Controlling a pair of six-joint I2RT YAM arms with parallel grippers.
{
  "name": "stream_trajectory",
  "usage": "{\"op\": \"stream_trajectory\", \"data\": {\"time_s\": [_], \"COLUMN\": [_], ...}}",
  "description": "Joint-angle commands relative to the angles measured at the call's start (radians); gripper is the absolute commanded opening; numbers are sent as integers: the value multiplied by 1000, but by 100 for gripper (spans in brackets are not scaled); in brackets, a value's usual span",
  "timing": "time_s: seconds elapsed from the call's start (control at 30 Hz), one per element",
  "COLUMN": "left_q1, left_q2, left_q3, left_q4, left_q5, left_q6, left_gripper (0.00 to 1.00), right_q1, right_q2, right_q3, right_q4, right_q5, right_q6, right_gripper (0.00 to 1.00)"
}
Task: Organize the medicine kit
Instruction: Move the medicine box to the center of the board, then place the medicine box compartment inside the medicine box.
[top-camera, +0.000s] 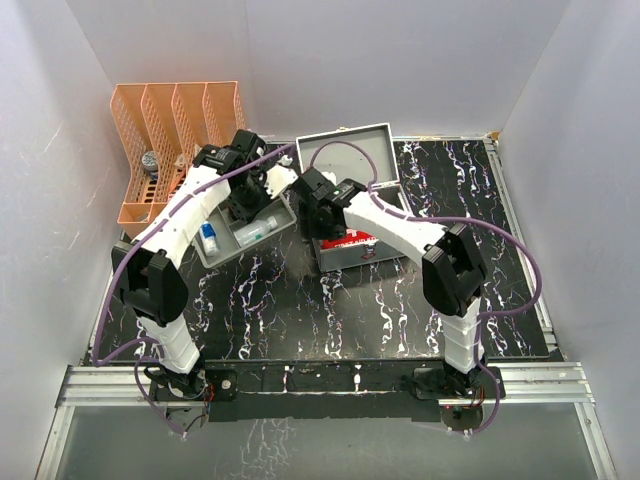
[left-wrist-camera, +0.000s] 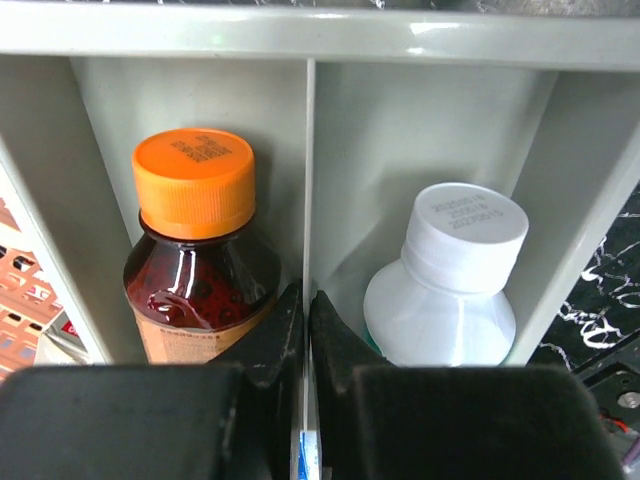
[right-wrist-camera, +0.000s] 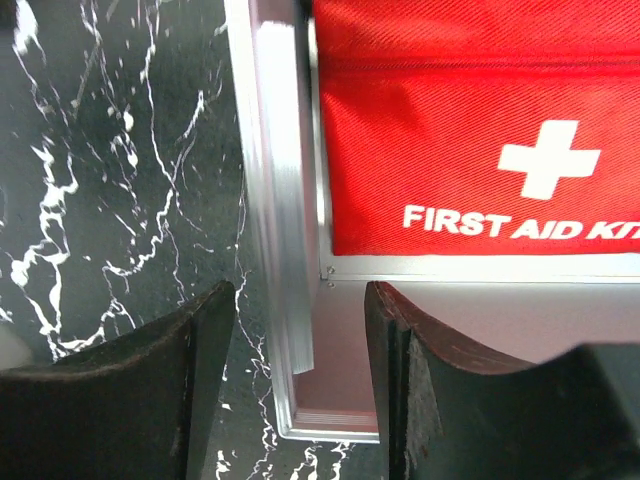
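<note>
The medicine kit is a grey metal box standing open mid-table with its lid up. A red first-aid pouch lies inside it. My right gripper is open and straddles the kit's left wall, with one finger outside over the table and the other inside the box. To the left, my left gripper is shut on the thin divider of the grey plastic tray. An orange-capped brown bottle and a white bottle lie on either side of that divider.
An orange slotted file rack stands at the back left, close behind the left arm. A small blue-and-white bottle lies in the tray's near compartment. White walls enclose the black marbled table on three sides.
</note>
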Motion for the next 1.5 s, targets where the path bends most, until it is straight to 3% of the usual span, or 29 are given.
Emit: {"op": "stream_trajectory", "data": {"time_s": [0.0,0.2,0.53,0.87,1.37,1.47], "left_q1": [-4,-3,-13,-161,-247,-247], "left_q2": [-77,-63,50,228,255,252], "left_q3": [27,55,213,473,497,491], "left_q4": [-39,-51,-123,-148,-123,-125], "left_q5": [9,12,45,13,0,-3], "left_q6": [18,20,49,71,20,18], "left_gripper": [0,0,0,0,0,0], "right_q1": [-56,-147,-452,-576,-634,-634], "right_q2": [-96,-147,-275,-291,-291,-299], "right_q3": [116,127,-38,-181,-328,-345], "right_q4": [2,-37,-15,60,114,111], "right_q5": [21,74,118,94,-95,-134], "right_q6": [31,22,-136,-253,-295,-294], "right_gripper": [54,57,60,63,51,38]}}
